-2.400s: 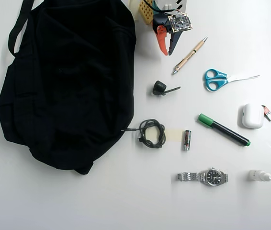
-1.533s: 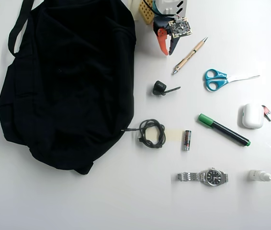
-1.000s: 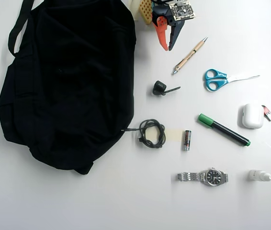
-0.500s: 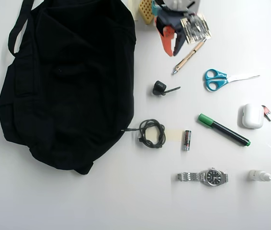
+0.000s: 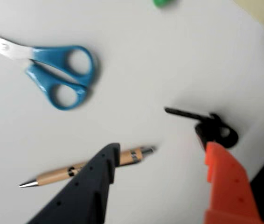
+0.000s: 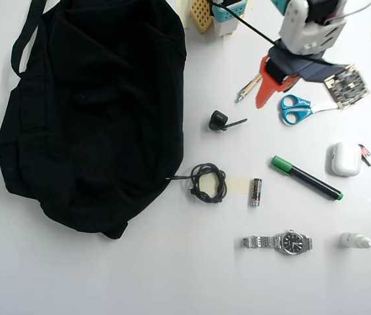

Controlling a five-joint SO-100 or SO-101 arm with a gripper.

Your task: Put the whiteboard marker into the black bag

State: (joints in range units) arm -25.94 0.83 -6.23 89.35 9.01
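Observation:
The whiteboard marker (image 6: 305, 178), black-barrelled with a green cap, lies on the white table right of centre in the overhead view. In the wrist view only a green blur of the marker (image 5: 161, 2) shows at the top edge. The black bag (image 6: 94, 111) fills the left side of the table. My gripper (image 6: 271, 92) hovers at the upper right, above the tan pen and beside the scissors, well short of the marker. In the wrist view my gripper (image 5: 162, 148) is open, its dark and orange fingers spread wide with nothing between them.
A tan pen (image 5: 85, 169) and blue scissors (image 6: 297, 108) lie under and beside the gripper. A black clip (image 6: 219, 121), coiled cable (image 6: 206, 182), battery (image 6: 255, 191), watch (image 6: 280, 242), white case (image 6: 346, 158) and small bottle (image 6: 356, 241) surround the marker.
The arm has swung from the top centre beside the bag to the right and forward, and now stands over the pen and scissors. Nothing on the table has moved.

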